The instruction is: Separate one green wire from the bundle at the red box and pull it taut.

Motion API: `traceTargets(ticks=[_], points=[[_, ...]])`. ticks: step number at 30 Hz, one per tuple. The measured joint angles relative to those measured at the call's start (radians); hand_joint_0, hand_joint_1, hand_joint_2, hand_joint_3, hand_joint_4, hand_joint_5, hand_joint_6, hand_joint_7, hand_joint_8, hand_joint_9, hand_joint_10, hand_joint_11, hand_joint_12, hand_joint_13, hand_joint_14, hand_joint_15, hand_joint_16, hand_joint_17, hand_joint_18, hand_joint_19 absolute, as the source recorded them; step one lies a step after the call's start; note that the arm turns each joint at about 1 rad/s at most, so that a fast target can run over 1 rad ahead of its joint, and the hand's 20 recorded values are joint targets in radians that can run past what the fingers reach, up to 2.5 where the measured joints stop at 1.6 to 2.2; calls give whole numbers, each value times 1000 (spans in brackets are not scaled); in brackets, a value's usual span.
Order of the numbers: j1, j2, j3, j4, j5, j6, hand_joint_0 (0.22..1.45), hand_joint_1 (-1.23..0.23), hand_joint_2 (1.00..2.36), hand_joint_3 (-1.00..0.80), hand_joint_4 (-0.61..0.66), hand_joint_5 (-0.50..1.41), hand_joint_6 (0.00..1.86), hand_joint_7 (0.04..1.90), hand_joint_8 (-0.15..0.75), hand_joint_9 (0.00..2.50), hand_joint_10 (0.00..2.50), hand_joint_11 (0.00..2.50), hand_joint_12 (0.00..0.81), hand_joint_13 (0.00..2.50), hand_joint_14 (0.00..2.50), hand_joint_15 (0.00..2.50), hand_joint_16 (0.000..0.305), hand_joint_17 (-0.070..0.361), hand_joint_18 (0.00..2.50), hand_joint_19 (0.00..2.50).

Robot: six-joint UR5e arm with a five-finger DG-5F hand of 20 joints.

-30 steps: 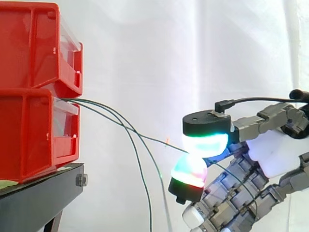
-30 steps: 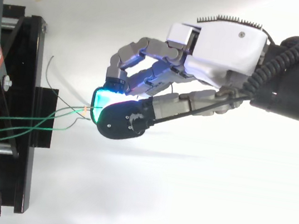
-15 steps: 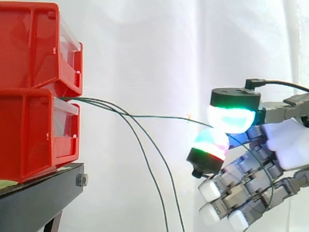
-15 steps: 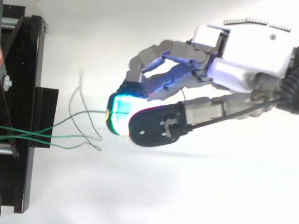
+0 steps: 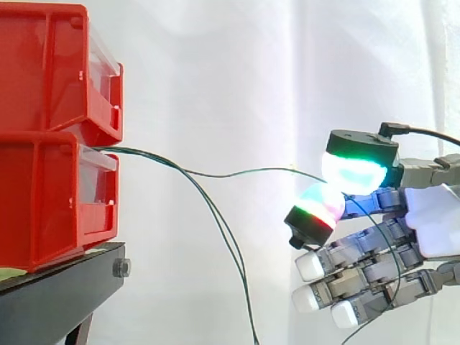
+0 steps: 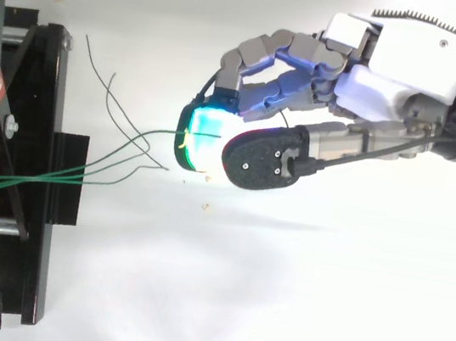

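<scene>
Green wire (image 5: pixel 244 171) runs from the box (image 5: pixel 50 194) across to the hand (image 5: pixel 431 223). There it passes between two glowing pads (image 5: pixel 351 172) pressed close together, one above the other. The hand looks clamped on it in a pinch. The other fingers lie below the pinch gripping nothing, and the wire's tail trails down across them. From above, the same wire (image 6: pixel 143 136) reaches the cyan pad at the fingertips.

The separating looks done. The pinched wire stands alone at fingertip height. The loose wires (image 5: pixel 223 230) leave the box at the same slot, then sag away below and ahead of the fingertips, apart from the hand. The box sits on its stand (image 5: pixel 57 287), well apart from the hand and straight out ahead of the fingertips.

The tightening is left. The held wire is not yet taut: it dips a little near the box, then bows in a shallow arc toward the pads. I judge the hand must draw farther from the box, keeping the pinch firm, until that arc straightens. The grip sits well back from the wire's end, but a slip seems the main risk.
</scene>
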Motion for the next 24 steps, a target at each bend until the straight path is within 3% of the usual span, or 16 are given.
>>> traceTargets(ticks=[24], points=[[5,0,-1,9,1,-33,571,-723,1016,-112,-16,-103,888,1007,229,770,13,385,349,495,11,290,49,111,443,426]])
